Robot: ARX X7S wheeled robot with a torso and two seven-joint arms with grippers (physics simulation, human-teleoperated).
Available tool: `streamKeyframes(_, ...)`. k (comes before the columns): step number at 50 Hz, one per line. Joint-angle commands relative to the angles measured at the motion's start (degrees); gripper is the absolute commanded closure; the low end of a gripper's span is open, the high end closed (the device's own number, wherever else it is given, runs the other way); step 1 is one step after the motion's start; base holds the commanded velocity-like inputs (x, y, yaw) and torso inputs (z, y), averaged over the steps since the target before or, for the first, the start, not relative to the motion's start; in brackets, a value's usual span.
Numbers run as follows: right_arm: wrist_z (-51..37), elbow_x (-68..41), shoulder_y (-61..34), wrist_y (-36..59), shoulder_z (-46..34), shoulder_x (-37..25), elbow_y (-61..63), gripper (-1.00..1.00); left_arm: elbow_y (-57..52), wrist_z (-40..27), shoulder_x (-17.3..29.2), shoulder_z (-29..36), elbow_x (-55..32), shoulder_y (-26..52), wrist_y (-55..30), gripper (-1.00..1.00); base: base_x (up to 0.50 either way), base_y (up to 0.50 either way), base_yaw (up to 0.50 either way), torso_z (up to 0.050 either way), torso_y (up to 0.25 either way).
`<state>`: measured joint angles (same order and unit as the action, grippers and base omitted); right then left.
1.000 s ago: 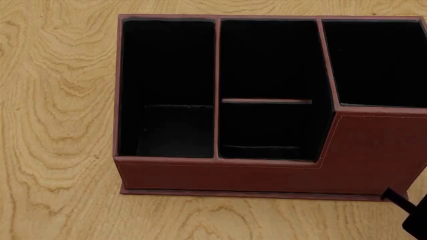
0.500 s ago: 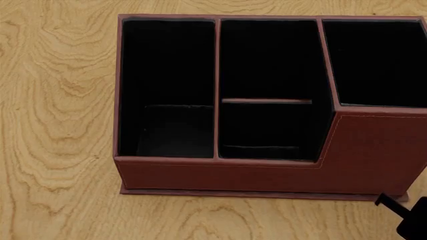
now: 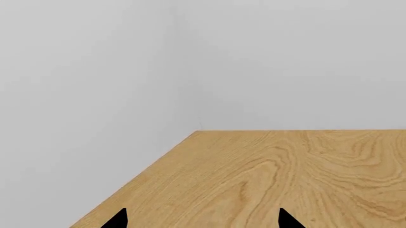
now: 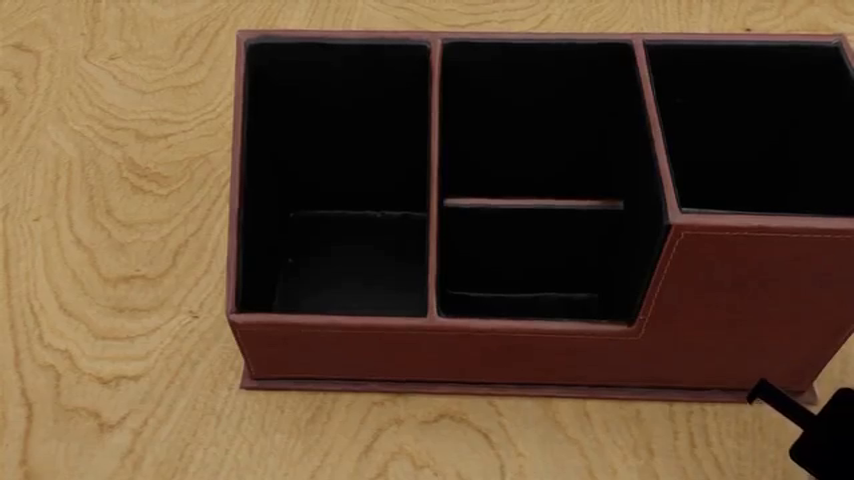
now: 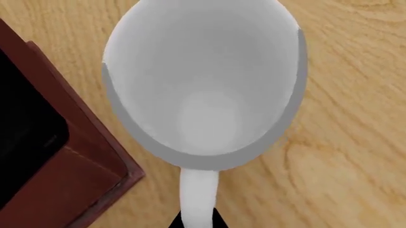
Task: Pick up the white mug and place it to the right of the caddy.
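Observation:
The white mug fills the right wrist view, seen from above into its empty inside. Its handle runs down between the two black fingertips of my right gripper, which is shut on it. The mug is close beside a corner of the reddish-brown caddy; whether it rests on the table does not show. In the head view the caddy takes up most of the picture and the mug is out of view. My left gripper is open over bare wood, far from both.
The caddy's black-lined compartments are empty. A black part of my right arm shows at the caddy's front right corner. The wooden table ends at an edge before a grey wall in the left wrist view.
The black part of my right arm at the head view's lower right corner has shifted slightly left. The caddy has not moved.

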<state>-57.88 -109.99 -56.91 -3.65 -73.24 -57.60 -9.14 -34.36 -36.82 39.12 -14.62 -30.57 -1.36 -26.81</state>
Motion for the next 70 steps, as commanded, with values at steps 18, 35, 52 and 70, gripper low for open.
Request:
streamKeyframes(18, 3.7, 0.8, 3.0, 0.0, 1.0, 0.3, -0.8, -1.0, 0.6, 0.2, -0.2, 0.6, 0.2, 0.5, 0.3, -1.0, 0.0, 0.0, 0.0, 0.0, -0.005)
streamKeyframes(35, 1.6, 2.6, 5.6, -3.8, 1.4, -2.1, 5.4, -1.0, 0.9, 0.5, -0.5, 0.2, 0.2, 0.0, 0.9, -1.0, 0.0, 0.0, 0.0, 0.0, 0.0)
streamKeyframes(52, -9.0, 14.9, 13.3, -18.1, 1.9, -15.7, 31.6, -1.0, 1.9, 1.4, -0.8, 0.2, 0.6, -0.4, 2.4, -1.0, 0.0, 0.0, 0.0, 0.0, 0.0)
streamKeyframes(70, -15.3, 32.4, 25.9, -37.8, -3.3, -27.7, 46.4, -1.0, -1.8, 1.4, -1.2, -2.1, -0.4, -4.0, 3.4, -1.0, 0.0, 0.0, 0.0, 0.0, 0.0)
